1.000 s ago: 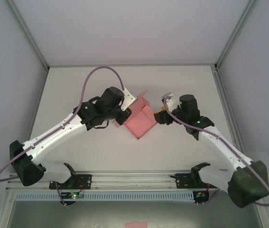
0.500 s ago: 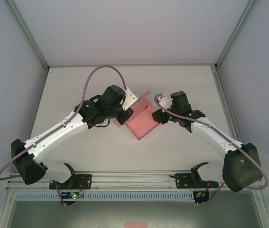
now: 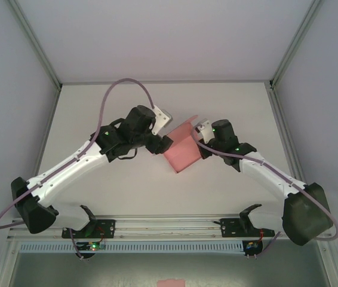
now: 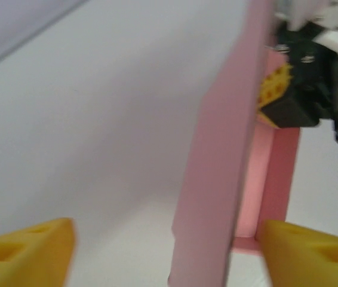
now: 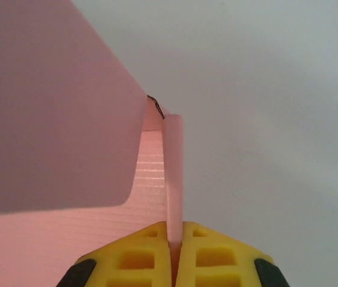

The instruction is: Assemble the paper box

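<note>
Paper box (image 3: pixel 181 154): it sat near the middle of the white counter (image 3: pixel 97 107), between the two arms, partly folded, with one pink flap (image 3: pixel 185 127) standing up on its far side.
Box up close: the left wrist view showed an upright pink wall (image 4: pixel 217 179) edge-on, with the box's inside corner beyond it.
Right jaws: pressed together on a thin upright edge of the card (image 5: pixel 174 173), which ran straight up from between the yellow pads (image 5: pixel 208 254).
Left jaws: spread wide, one yellow pad (image 4: pixel 25 251) on each side of the upright wall and neither touching it.
Just changed: a second earlier the left jaws were clamped on the box's left side and the right jaws hung apart beside it. Now the left had let go and the right had closed, and the box had slid slightly to the right.
Meaning for the task: the hold seemed to have passed from left to right, so the right arm probably steadied the box while the left was free to fold or tuck the next flap. The box was not yet closed.
Edges: the box lay well apart from the counter's side rails and far edge.
Open room: bare counter lay on all sides, widest toward the sides. The tight spot was between the two wrists.
</note>
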{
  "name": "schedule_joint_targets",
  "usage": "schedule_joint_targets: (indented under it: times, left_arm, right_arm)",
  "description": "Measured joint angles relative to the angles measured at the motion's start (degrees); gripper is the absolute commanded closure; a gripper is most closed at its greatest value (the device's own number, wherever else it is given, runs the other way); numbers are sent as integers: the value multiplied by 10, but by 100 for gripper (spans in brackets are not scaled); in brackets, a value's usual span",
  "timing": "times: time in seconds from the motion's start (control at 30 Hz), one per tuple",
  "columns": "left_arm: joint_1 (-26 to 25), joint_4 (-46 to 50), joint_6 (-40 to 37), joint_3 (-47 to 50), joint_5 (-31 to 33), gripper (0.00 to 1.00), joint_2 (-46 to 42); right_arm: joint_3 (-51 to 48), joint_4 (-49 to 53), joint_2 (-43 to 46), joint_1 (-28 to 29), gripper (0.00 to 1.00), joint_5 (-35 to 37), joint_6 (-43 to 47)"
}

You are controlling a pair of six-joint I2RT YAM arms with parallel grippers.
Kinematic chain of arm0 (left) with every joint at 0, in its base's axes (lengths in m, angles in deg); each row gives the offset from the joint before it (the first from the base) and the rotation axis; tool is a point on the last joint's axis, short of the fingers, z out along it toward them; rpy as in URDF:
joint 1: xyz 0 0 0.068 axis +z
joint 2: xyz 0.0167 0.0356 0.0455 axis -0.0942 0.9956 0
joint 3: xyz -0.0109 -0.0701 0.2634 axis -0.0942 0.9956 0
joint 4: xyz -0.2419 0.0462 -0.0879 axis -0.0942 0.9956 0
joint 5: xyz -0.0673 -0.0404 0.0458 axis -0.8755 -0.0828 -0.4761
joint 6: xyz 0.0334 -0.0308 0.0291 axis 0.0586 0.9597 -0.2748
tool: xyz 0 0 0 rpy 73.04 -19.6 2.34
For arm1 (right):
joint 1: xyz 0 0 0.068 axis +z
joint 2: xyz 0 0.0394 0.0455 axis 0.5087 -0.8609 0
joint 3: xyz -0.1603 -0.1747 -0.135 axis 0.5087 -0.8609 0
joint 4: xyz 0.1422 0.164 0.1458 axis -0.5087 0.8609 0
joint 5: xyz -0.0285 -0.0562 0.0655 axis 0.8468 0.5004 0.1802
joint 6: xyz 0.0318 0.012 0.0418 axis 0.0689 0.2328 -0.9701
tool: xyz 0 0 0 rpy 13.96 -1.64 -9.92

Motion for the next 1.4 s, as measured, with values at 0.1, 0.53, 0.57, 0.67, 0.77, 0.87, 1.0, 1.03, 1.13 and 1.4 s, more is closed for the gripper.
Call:
schedule_joint_targets:
  times: [0.1,0.53,0.57,0.67,0.77,0.87,1.0,1.03,1.13,1.4]
  left_arm:
    - [65,-10,63,23,31,0,-58]
    - [281,-262,283,309,-233,0,-49]
    - [271,-285,287,309,-263,0,-25]
    - [216,-330,282,281,-328,1,22]
    - [171,-367,275,237,-376,4,45]
    - [171,-388,273,231,-389,4,46]
    - [175,-400,273,235,-395,5,45]
    - [177,-400,274,235,-395,6,45]
    - [181,-400,280,236,-395,7,45]
    - [186,-390,293,235,-363,10,65]
  right_arm:
    - [-4,-22,22,-33,100,-37,-24]
    - [-23,-243,76,-54,100,-260,-196]
    - [-23,-261,71,-47,100,-268,-206]
    - [-23,-296,50,-17,100,-280,-221]
    - [-22,-306,31,8,100,-281,-219]
    - [-12,-306,37,13,100,-267,-195]
    - [8,-265,45,46,100,-198,-126]
    - [14,-255,45,57,100,-180,-111]
    - [37,-236,38,108,100,-97,-54]
    - [80,-237,-32,219,100,194,56]
